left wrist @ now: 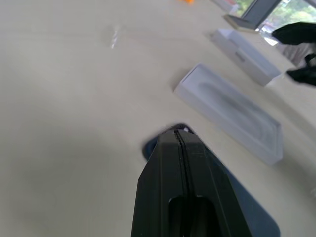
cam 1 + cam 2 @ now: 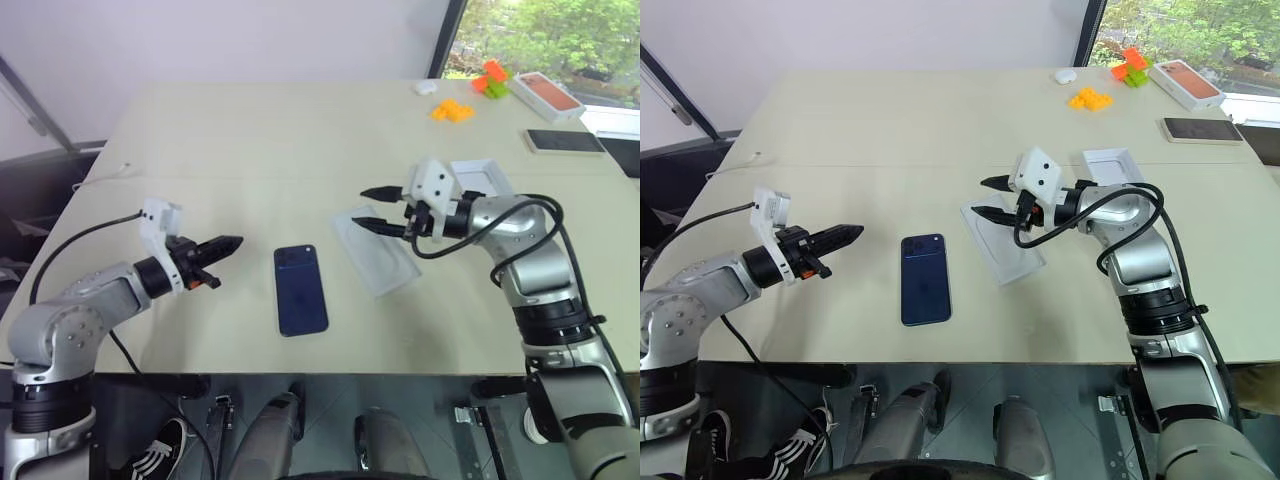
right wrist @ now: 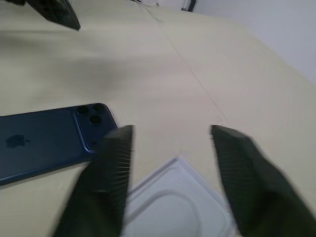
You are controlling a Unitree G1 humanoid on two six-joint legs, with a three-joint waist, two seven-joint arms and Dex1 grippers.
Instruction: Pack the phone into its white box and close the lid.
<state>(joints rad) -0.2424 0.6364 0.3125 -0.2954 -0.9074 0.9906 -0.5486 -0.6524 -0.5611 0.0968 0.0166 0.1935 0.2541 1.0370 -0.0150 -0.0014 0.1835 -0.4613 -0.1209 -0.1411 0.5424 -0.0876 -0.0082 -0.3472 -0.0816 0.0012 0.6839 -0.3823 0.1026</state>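
While the left end effector hangs just above the beige worktop at the near left, its two black fingers are pressed together and grip nothing.

Phone — dark navy slab, lying flat with its back up, camera bump at the far corner; near the front edge, a short way right of the left end effector and touching neither box part.

White box — shallow open base with a rounded recess, lying flat and angled, just right of the phone, apart from it and with nothing in the recess.

Right end effector — fingers parted, holding nothing, poised over the far end of the white box and pointing left.

Lid — plain white, hollow side up, on the worktop beyond the right wrist, partly hidden by it.

Far right corner: a small white object, orange blocks, an orange-and-green piece, a white box with an orange-pink top, and a black phone lying flat.
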